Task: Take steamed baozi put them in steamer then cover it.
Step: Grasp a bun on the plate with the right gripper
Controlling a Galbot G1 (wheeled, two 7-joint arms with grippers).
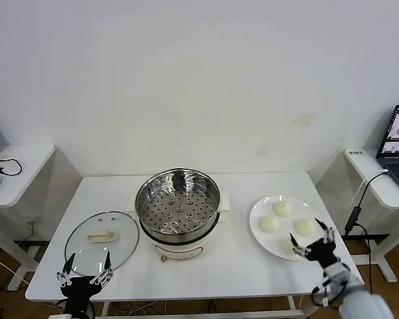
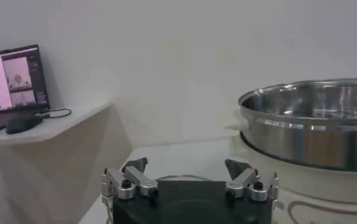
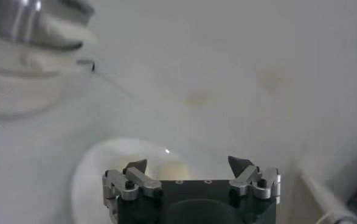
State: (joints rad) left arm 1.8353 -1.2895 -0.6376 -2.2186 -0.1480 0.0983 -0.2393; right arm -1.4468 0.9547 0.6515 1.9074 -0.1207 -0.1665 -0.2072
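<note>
Steamer [image 1: 178,206]: shiny steel pot on a white base, centre of the white table [image 1: 239,262], perforated tray bare, no bun inside, uncovered. In the left wrist view the pot [image 2: 312,122] rises just beyond that arm's fingers.

Steamed baozi: three plainly seen on the white plate [image 1: 258,219] at the right of the table, one far [image 1: 282,209], one toward the left [image 1: 269,224], one toward the right [image 1: 304,227]. A fourth bun may lie at the near edge, mostly hidden behind the right arm's fingers; cannot be confirmed.

Glass lid [image 1: 101,242]: flat on the table to the left of the steamer, cream handle up, its right edge close beside the pot.

Right gripper [image 1: 312,244]: at the near right edge of the plate, fingers spread wide, holding nothing; the right wrist view shows the plate [image 3: 99,176] and a pale bun [image 3: 172,169] just beyond its tips.

Left gripper [image 1: 86,269]: at the near left edge of the table, just near of the lid, fingers spread wide, empty.

Progress: nothing done yet. Left to do, as judged: move each bun from plate to tray, then set the lid on the pot. The right arm appears poised for the first pick.
</note>
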